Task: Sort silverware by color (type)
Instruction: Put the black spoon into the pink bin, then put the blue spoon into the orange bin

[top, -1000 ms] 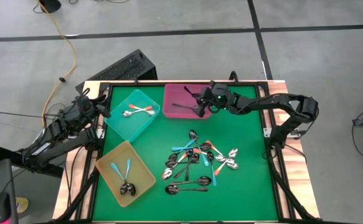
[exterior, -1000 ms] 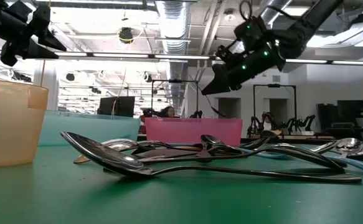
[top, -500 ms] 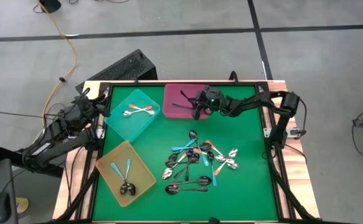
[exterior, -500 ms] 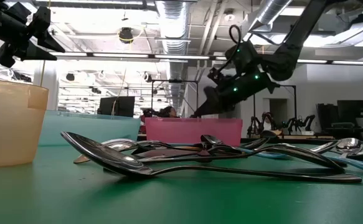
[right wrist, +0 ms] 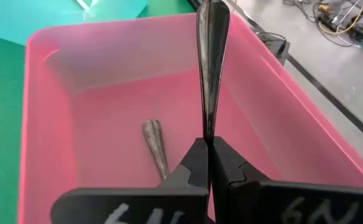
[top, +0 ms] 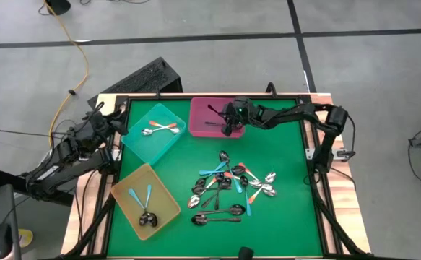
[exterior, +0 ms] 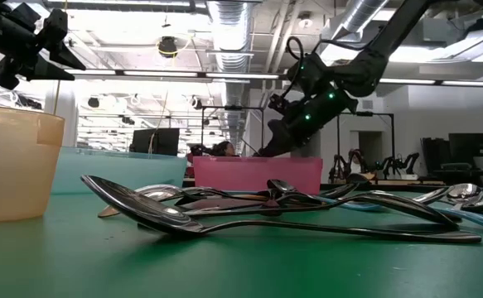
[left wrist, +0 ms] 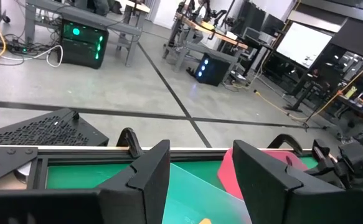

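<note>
Your right gripper [right wrist: 207, 144] hangs over the pink tray [right wrist: 100, 99], fingers pinched tight on a dark metal spoon [right wrist: 211, 56] by its handle; another dark spoon [right wrist: 156, 148] already lies inside. The unsorted spoons [top: 232, 186] sit heaped mid-mat, near the tray. Your left gripper [top: 116, 114] waits partly open and empty at the mat's far left corner, beside the teal tray [top: 154, 131].

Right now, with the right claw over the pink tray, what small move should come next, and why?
Probably open the right claw: it is shut on a dark all-metal spoon above the pink plastic tray, where another dark spoon already lies.
</note>
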